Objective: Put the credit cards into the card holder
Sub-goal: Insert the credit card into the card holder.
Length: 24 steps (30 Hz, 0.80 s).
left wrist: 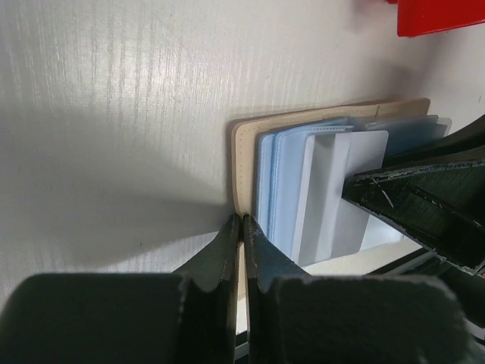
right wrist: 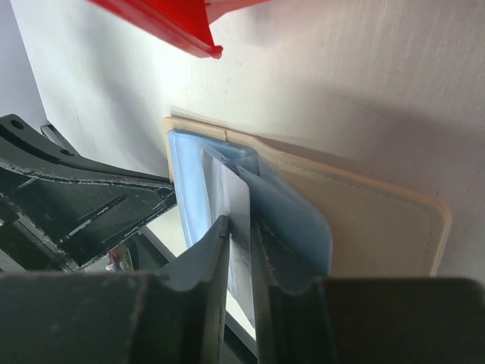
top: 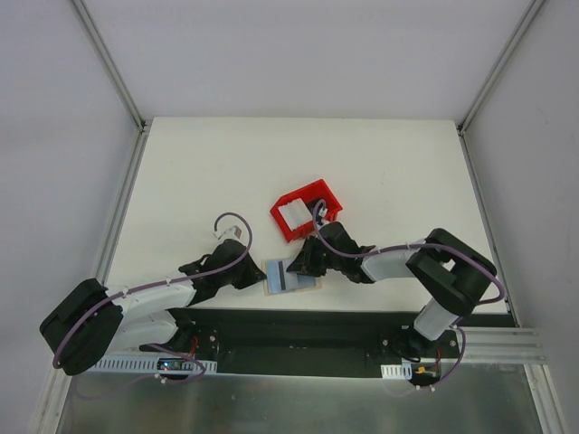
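Nearest the arm bases, at the front edge of the white table, the left gripper is pressing its two fingers tightly together on the tan border of the card holder. It is pinching the holder's left edge, and no gap is showing between the pads. The card holder is lying opened flat on the table between the two grippers, with its pale blue lining facing up and its tan cover underneath. Just to its right, the right gripper is sitting low over the holder's blue pockets. Its fingers are standing narrowly apart on either side of a whitish card. The card is standing on edge between those fingers, and whether they are actually squeezing it cannot be told. The card's far end is resting among the blue pocket folds, though how deep it is sitting there is not visible. A little beyond the holder, and not touching it, the red bin is sitting at an angle to the table edges. A few pale credit cards are lying in its left compartment as the overhead camera sees it, and the right arm's purple cable is looping close by.
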Each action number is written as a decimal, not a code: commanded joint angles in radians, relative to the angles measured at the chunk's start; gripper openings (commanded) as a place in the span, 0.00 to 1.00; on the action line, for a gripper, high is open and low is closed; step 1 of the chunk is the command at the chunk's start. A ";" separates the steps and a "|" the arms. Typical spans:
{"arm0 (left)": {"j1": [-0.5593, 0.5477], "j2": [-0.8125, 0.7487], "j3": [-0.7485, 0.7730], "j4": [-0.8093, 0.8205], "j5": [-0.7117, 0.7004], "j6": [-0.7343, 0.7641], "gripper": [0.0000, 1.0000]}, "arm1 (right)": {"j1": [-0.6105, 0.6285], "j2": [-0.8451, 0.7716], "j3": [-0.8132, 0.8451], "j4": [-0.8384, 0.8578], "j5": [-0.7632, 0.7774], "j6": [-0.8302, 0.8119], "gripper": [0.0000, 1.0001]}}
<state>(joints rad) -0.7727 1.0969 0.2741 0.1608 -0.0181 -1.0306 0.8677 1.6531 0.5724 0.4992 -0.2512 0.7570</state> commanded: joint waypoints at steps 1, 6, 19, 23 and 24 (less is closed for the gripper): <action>-0.013 -0.012 -0.012 -0.105 -0.039 0.009 0.00 | -0.001 -0.042 -0.009 -0.152 0.053 -0.054 0.24; -0.013 -0.005 0.002 -0.122 -0.039 0.032 0.00 | -0.027 -0.119 0.009 -0.264 0.099 -0.117 0.34; -0.013 0.008 0.037 -0.130 -0.028 0.064 0.00 | 0.022 -0.027 0.095 -0.229 -0.013 -0.143 0.26; -0.013 0.015 0.048 -0.130 -0.025 0.067 0.00 | 0.037 -0.010 0.124 -0.223 -0.030 -0.154 0.22; -0.013 0.017 0.051 -0.130 -0.025 0.067 0.00 | 0.040 -0.010 0.129 -0.223 -0.030 -0.154 0.20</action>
<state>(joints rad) -0.7738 1.0962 0.3042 0.0963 -0.0269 -0.9962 0.8902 1.6283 0.6601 0.2932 -0.2512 0.6266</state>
